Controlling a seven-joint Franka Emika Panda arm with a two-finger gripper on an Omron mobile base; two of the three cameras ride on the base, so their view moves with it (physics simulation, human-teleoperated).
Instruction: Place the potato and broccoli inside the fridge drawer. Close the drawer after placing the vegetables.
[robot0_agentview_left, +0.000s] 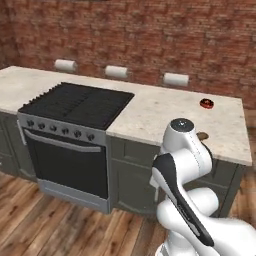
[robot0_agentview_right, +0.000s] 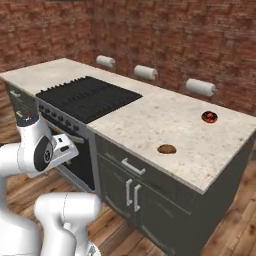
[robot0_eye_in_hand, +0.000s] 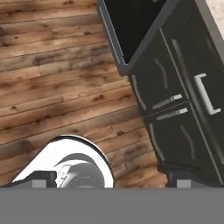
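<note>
Here we stand before a kitchen counter (robot0_agentview_right: 150, 117) beside a stove (robot0_agentview_left: 75, 105). The potato (robot0_agentview_right: 167, 149) rests near the counter's front edge, untouched. Our gripper (robot0_eye_in_hand: 107, 183) points down at the wood floor, probably folded for driving; its 2 fingers are apart.

Both base views over one counter (robot0_agentview_left: 150, 107)

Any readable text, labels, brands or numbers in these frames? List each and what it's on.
None readable.
The stove shows no brand, and its knobs carry no marks that can be made out.
The paper towel rolls, the countertop and the cabinet doors are plain.
The small red item on the counter is too small to show any label.
</note>
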